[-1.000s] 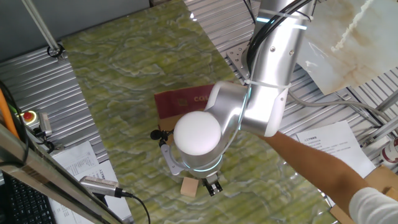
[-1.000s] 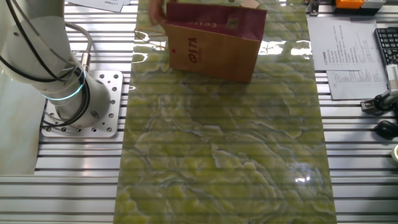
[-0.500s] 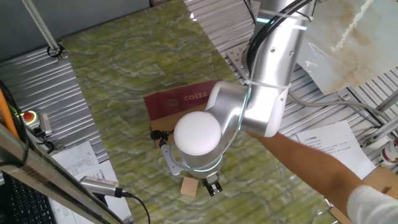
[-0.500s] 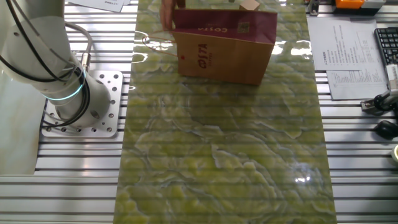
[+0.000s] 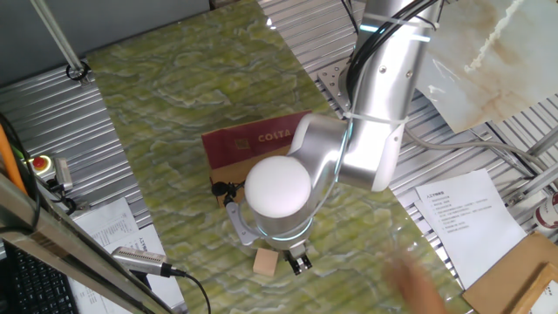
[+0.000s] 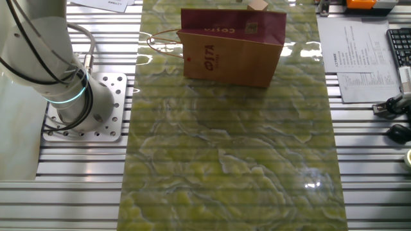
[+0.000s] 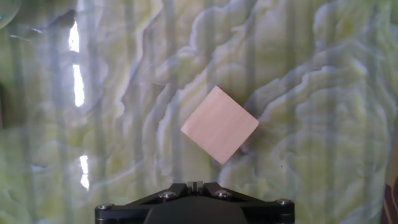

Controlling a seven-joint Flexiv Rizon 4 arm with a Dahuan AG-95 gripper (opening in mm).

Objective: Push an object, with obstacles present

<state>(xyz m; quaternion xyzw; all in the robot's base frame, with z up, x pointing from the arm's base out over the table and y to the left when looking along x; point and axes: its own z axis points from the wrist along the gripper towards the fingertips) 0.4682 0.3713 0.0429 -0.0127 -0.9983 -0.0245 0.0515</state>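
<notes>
Withdrawn now, the human arm leaves my brown kraft paper bag with maroon band (image 6: 231, 46) standing slightly shifted; my gripper (image 5: 299, 260) hovers just beside the small tan wooden cube (image 7: 219, 124), finger spacing indiscernible.

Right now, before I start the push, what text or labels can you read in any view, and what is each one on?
"COSTA": white lettering on the maroon band of the paper bag.
Printed sheets beside the mat: text too small to read.
Bag's side in the other fixed view: lettering appears upside down, not clearly readable.
Wooden cube: no markings.
</notes>
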